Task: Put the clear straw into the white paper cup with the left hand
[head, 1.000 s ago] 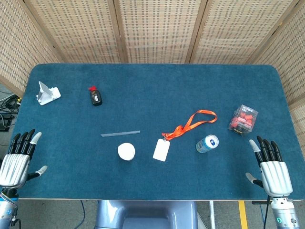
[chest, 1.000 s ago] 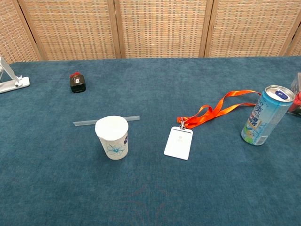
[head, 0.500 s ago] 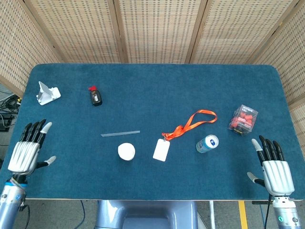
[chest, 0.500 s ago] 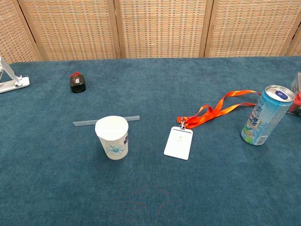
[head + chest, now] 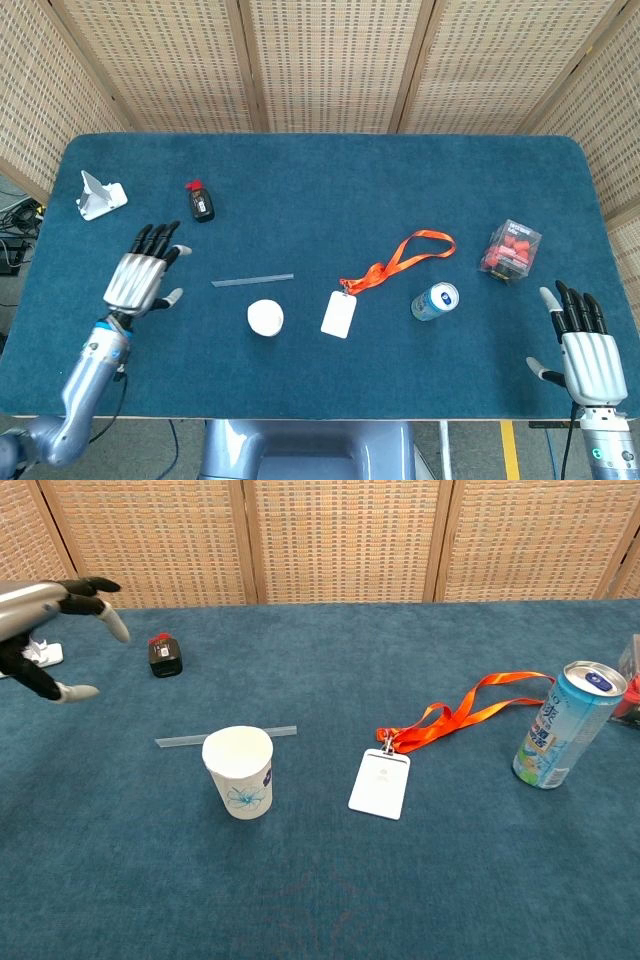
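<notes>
The clear straw [image 5: 252,281] [image 5: 180,740] lies flat on the blue table, just behind the white paper cup [image 5: 265,317] [image 5: 239,771], which stands upright and partly hides the straw in the chest view. My left hand [image 5: 141,273] [image 5: 45,620] hovers to the left of the straw with fingers spread and holds nothing. At the table's near right corner my right hand [image 5: 583,345] is held flat, fingers apart and empty; only the head view shows it.
A white badge holder [image 5: 339,313] with an orange lanyard [image 5: 405,256] lies right of the cup. A drink can [image 5: 435,300] [image 5: 561,725] and a box of red pieces [image 5: 510,251] sit at the right. A small black bottle [image 5: 201,201] and a white stand [image 5: 98,195] are far left.
My left hand has moved from the near left table edge inward and forward toward the straw, entering the chest view. The right hand has drifted slightly toward the right edge.
</notes>
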Tool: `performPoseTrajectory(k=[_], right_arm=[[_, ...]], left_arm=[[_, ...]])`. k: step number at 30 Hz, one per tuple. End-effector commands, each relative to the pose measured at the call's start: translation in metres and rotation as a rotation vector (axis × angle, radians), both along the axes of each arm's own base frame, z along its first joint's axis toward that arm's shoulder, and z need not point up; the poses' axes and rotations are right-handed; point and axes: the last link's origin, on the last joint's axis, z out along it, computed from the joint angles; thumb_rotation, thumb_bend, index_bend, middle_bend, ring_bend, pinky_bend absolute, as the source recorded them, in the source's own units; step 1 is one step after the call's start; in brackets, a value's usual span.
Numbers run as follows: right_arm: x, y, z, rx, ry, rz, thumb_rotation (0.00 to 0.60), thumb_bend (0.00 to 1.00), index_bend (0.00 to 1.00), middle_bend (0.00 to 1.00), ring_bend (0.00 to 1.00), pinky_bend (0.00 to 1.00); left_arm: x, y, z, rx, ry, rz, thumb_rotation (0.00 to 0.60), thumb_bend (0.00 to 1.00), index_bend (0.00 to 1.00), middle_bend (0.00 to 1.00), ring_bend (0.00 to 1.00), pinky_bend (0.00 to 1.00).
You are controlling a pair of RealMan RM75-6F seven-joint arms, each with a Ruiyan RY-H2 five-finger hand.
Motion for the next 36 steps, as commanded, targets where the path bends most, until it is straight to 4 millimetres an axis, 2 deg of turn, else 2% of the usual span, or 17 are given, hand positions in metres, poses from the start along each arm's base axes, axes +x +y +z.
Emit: performPoseTrajectory(k=[1,6,16,22,36], right_arm=[[-0.001,0.0,0.001,-0.002,-0.006,-0.002,0.6,0.07,0.08,0.0,0.0,0.0],[-0.003,-0.001,0.003,-0.004,-0.016,-0.012,0.6,0.07,0.08,0.0,0.0,0.0],[-0.005,-0.002,0.01,-0.023,-0.041,-0.02,0.6,0.07,0.08,0.0,0.0,0.0],[-0.006,-0.002,0.011,-0.023,-0.048,-0.019,0.6,0.07,0.08,0.0,0.0,0.0],[-0.005,-0.001,0.013,-0.027,-0.057,-0.012,0.6,0.07,0.08,0.0,0.0,0.0]], left_arm=[[0.018,0.016,-0.025,-0.032,-0.001,0.011,0.6,0.32,0.33,0.0,0.0,0.0],[0.032,0.026,-0.05,-0.06,0.017,0.044,0.6,0.33,0.35,0.0,0.0,0.0],[0.043,0.038,-0.082,-0.115,0.07,0.092,0.6,0.34,0.41,0.0,0.0,0.0],[0.043,0.044,-0.091,-0.111,0.101,0.115,0.6,0.35,0.5,0.0,0.0,0.0],[0.038,0.05,-0.099,-0.11,0.148,0.149,0.6,0.35,0.51,0.0,0.0,0.0]])
